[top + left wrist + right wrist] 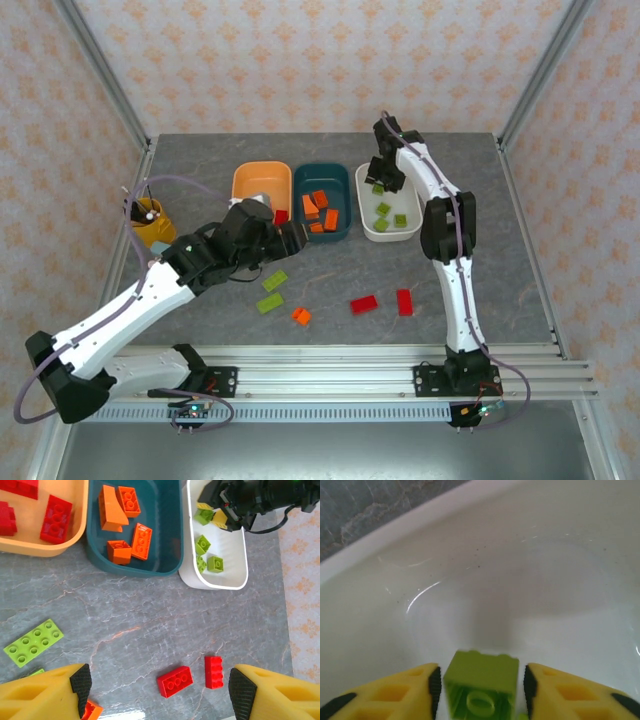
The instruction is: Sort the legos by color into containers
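Right hand (481, 679): inside the white tub (530, 550), with a green brick (480, 687) between my fingers (pinched or loose, I cannot tell).
Left hand (161, 689): wide, holding nothing, nearer me than the white tub.
Loose legos (364, 304): red, green and orange, on the table, also nearer me.
Teal tub (172, 540): just left of the white tub.

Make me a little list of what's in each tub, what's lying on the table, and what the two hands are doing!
Orange tub: red bricks
Teal tub: orange bricks
White tub: green bricks
Loose on table: two loose red, two loose green, one loose orange
Left hand: open, empty, above the loose bricks
Right hand: over white tub, green brick between its fingers
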`<state>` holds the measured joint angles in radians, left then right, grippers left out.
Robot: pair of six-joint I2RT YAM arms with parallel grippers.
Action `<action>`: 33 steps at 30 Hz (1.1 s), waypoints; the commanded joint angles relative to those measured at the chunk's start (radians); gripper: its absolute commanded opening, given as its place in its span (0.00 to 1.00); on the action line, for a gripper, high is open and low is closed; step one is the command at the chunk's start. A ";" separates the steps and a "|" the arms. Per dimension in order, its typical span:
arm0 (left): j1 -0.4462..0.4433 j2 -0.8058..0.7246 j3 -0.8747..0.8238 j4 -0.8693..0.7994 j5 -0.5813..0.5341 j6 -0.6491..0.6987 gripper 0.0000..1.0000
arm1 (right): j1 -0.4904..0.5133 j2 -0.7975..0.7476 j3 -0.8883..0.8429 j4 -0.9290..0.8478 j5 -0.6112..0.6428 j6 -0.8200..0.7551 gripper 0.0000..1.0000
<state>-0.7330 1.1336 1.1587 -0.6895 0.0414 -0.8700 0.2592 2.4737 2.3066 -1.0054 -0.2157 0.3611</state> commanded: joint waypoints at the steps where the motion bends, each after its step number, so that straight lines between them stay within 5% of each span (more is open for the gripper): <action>1: -0.020 0.046 0.052 0.013 0.018 0.051 0.76 | 0.002 -0.002 0.045 -0.063 -0.014 -0.017 0.58; 7: -0.072 0.184 0.086 0.001 0.103 0.172 0.79 | 0.008 -0.221 -0.077 -0.021 0.010 -0.038 0.66; 15: -0.213 0.499 0.218 -0.064 0.180 0.451 0.80 | 0.051 -0.851 -0.703 0.167 0.038 0.072 0.66; 20: -0.289 0.711 0.376 -0.152 0.128 0.589 0.82 | 0.084 -1.263 -1.040 0.156 0.022 0.176 0.70; 26: -0.339 0.917 0.512 -0.237 0.070 0.705 0.86 | 0.087 -1.610 -1.199 0.001 0.019 0.262 0.75; 33: -0.343 1.007 0.539 -0.232 0.086 0.720 0.86 | 0.088 -1.781 -1.221 -0.127 0.057 0.312 0.76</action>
<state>-1.0756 2.1338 1.6604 -0.8738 0.1490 -0.1947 0.3443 0.7174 1.0927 -1.0519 -0.1970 0.6292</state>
